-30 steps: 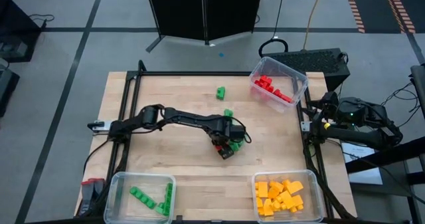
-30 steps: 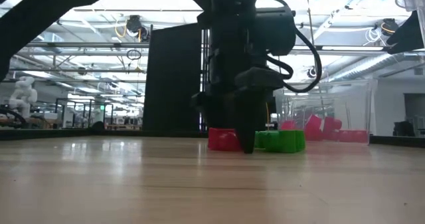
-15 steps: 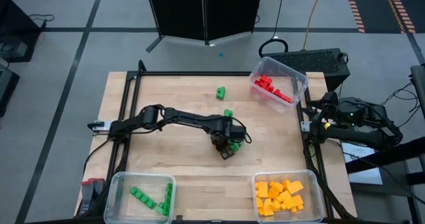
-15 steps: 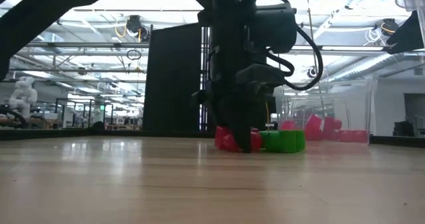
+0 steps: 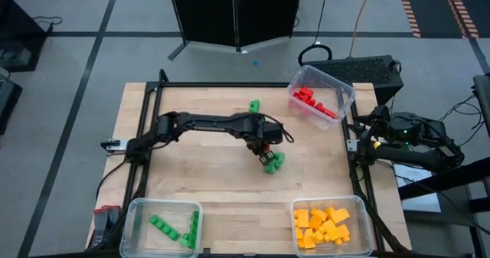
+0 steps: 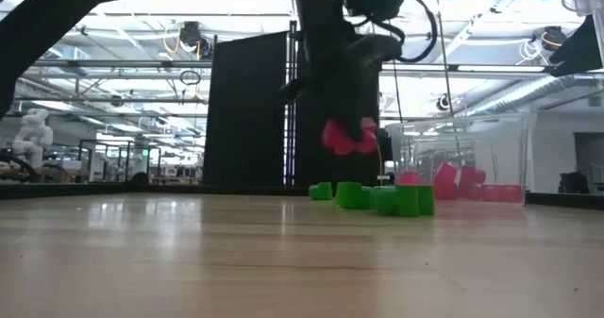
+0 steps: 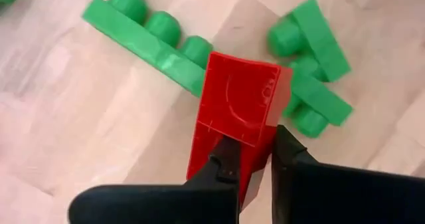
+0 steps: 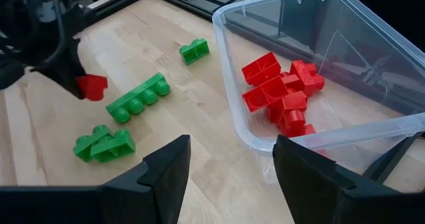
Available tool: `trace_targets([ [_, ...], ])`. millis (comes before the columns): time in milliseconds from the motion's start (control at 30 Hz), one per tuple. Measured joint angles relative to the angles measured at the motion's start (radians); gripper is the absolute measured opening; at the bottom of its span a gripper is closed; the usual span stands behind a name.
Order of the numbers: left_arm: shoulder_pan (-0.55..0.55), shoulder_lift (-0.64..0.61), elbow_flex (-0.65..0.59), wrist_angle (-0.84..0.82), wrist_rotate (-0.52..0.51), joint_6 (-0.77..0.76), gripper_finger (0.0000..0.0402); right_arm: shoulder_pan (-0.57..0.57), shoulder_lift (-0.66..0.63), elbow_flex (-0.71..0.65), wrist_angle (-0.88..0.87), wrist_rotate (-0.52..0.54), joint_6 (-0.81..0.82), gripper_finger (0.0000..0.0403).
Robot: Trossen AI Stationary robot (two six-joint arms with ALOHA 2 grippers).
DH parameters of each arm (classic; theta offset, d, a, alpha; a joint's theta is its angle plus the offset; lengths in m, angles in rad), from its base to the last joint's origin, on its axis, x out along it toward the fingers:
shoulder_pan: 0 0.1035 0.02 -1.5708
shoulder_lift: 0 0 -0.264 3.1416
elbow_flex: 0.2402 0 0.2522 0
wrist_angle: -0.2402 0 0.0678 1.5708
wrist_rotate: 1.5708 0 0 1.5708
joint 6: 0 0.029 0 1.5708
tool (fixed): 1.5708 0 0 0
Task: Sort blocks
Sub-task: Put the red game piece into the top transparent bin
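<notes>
Clearance above the bench (image 5: 191,174) is held by the left gripper (image 7: 255,161), clamped on a red block (image 7: 239,114) just over the loose green blocks (image 5: 272,163) (presumably bound for the red-block bin (image 5: 346,97)), while the right gripper (image 8: 229,177), fingers apart, is parked beside that bin.

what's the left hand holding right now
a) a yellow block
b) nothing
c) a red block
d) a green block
c: the left hand is shut on a red block, lifted clear of the table above the green blocks in the low view.
</notes>
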Motion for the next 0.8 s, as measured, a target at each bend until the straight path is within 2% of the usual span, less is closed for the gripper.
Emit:
trace_targets([
  [267,0.021,-0.006,0.011,0.017,-0.007,0.071,0.0001,0.000,0.000,0.000,0.000,0.000,0.003,0.0208],
  [367,0.025,-0.015,0.052,0.040,-0.013,0.078,0.0001,0.000,0.000,0.000,0.000,0.000,0.002,0.0208],
  [500,0.052,-0.016,0.116,0.032,-0.042,0.084,0.0001,0.000,0.000,0.000,0.000,0.005,0.000,0.0208],
  [667,0.067,-0.016,0.122,-0.038,-0.096,0.101,0.0000,0.000,0.000,0.000,0.000,0.005,0.000,0.0208],
  [700,0.067,-0.016,0.122,-0.058,-0.094,0.131,0.0000,0.000,0.000,0.000,0.000,0.005,0.000,0.0208],
  [800,0.068,-0.016,0.114,-0.110,-0.002,0.231,0.0013,0.000,0.000,0.000,0.000,0.005,-0.003,0.0208],
])
